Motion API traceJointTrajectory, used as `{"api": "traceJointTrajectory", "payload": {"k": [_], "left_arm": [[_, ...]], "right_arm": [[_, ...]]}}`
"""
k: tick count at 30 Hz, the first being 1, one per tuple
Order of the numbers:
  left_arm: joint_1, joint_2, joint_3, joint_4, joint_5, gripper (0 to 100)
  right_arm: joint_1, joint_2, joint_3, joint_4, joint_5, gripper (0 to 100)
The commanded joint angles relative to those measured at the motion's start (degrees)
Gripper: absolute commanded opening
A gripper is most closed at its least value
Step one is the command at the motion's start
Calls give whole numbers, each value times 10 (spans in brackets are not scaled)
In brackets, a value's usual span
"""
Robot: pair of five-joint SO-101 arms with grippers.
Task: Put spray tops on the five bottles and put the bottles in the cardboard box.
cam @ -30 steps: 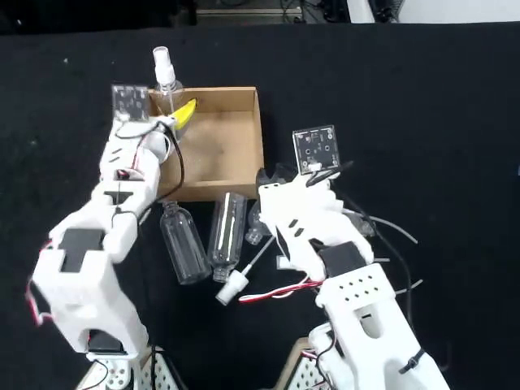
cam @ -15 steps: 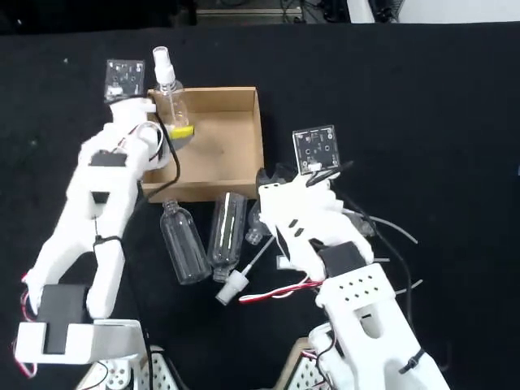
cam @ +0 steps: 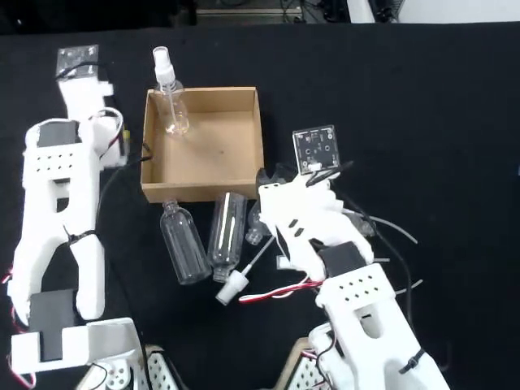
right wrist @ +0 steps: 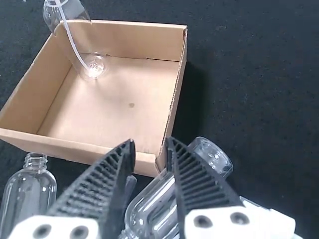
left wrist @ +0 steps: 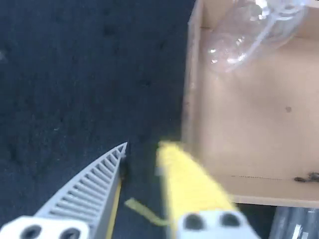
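Note:
A clear bottle with a white spray top (cam: 168, 96) leans in the far left corner of the cardboard box (cam: 244, 175), also seen as bottle (left wrist: 249, 32) and bottle (right wrist: 67, 12). My left gripper (left wrist: 142, 149) is nearly shut above the black cloth just outside the box's left wall (left wrist: 190, 89); in the high view the left gripper (cam: 122, 146) is left of the box. My right gripper (right wrist: 149, 149) hovers by the box's near right corner, its black fingers slightly open, over a capless bottle (right wrist: 207, 157). Two capless bottles (cam: 184, 244) (cam: 227, 227) lie before the box, beside a loose spray top (cam: 234, 283).
The table is covered in black cloth. Cables (cam: 382, 231) trail to the right of the right arm. The box's floor (right wrist: 114, 109) is bare apart from the leaning bottle.
The left arm moved away from the spray-topped bottle in the box and pulled back to the left, outside the box wall. The right arm has stayed put.

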Motion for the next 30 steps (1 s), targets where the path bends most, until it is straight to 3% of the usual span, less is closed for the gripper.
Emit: {"api": "traceJointTrajectory", "payload": {"k": [1, 8, 13, 18, 23, 26, 30], "left_arm": [[-20, -39, 58, 5, -3, 130], [40, -81, 44, 230, -128, 184], [89, -83, 50, 283, -75, 259], [143, -89, 101, 256, 85, 266], [186, -84, 188, 172, 244, 264], [190, -89, 236, 113, 286, 264], [188, -88, 284, 60, 280, 263]], "right_arm": [[12, -19, -9, 9, -4, 78], [32, -19, -21, 13, 21, 78], [46, -19, -21, 10, 21, 78], [47, -19, -20, 10, 21, 78], [47, -19, -20, 10, 21, 78], [47, -19, -20, 10, 21, 78], [47, -19, -21, 10, 21, 78]]}}
